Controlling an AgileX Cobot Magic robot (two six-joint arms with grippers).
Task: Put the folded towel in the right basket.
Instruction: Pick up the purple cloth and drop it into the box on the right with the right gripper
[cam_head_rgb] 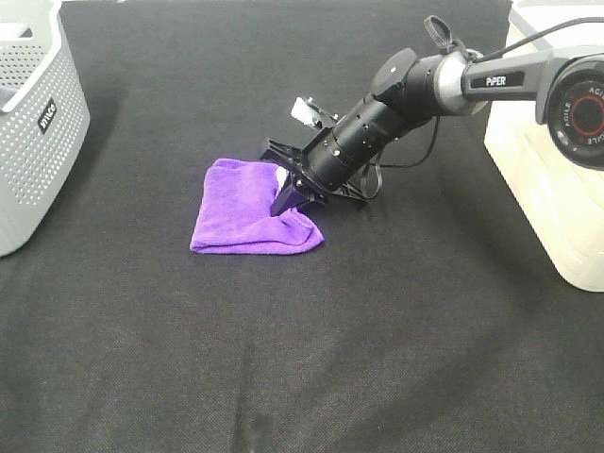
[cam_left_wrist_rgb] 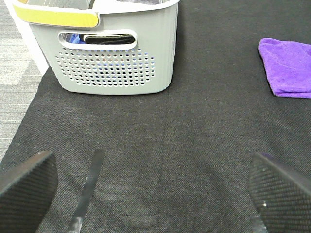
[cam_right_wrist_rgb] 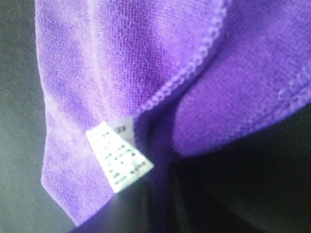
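Observation:
The folded purple towel (cam_head_rgb: 247,209) lies on the black table, left of centre. My right gripper (cam_head_rgb: 286,202) reaches down from the right onto the towel's right edge and is shut on a pinch of cloth. The right wrist view is filled by the towel (cam_right_wrist_rgb: 146,63), bunched between the dark fingers, with its white label (cam_right_wrist_rgb: 119,155) showing. The right basket (cam_head_rgb: 552,160) is cream-white and stands at the right edge. My left gripper (cam_left_wrist_rgb: 153,194) is open and empty, well above bare table; its view shows the towel (cam_left_wrist_rgb: 289,65) far off. The left gripper is out of the exterior high view.
A grey perforated basket (cam_head_rgb: 38,113) stands at the left edge. In the left wrist view this grey basket (cam_left_wrist_rgb: 116,63) has a yellow-topped rim and holds dark items. A black cloth (cam_head_rgb: 311,359) covers the table.

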